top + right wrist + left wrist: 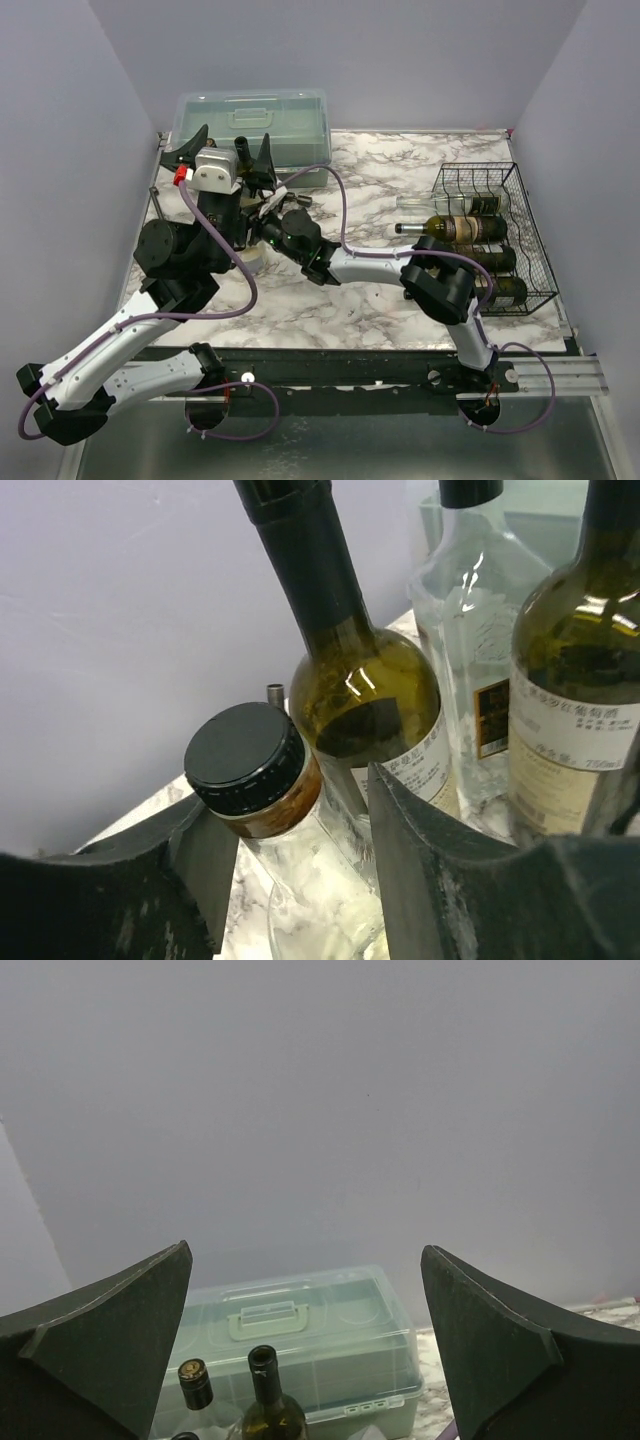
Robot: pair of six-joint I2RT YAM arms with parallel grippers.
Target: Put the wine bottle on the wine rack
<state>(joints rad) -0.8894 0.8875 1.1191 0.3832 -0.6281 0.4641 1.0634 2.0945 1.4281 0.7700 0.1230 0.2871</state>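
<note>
The left hand (pixel 232 145) hangs wide open, well left of the wine rack (pixel 528 240). Nearer the rack, the right hand (pixel 290 800), part-open, straddles the capped clear bottle (pixel 245 755). Green bottles (pixel 365 705) crowd it, so a skewed lift would likely topple them.

1. Soft, even light from above; the table (pixel 300 312) reads bright, with faint shadows beneath the arms (pixel 368 266)
2. Small glare spots on the green bottle (pixel 365 695)
3. Right wrist view grainy and soft along its bottom edge; the box (pixel 300 1330) is slightly hazy
</note>
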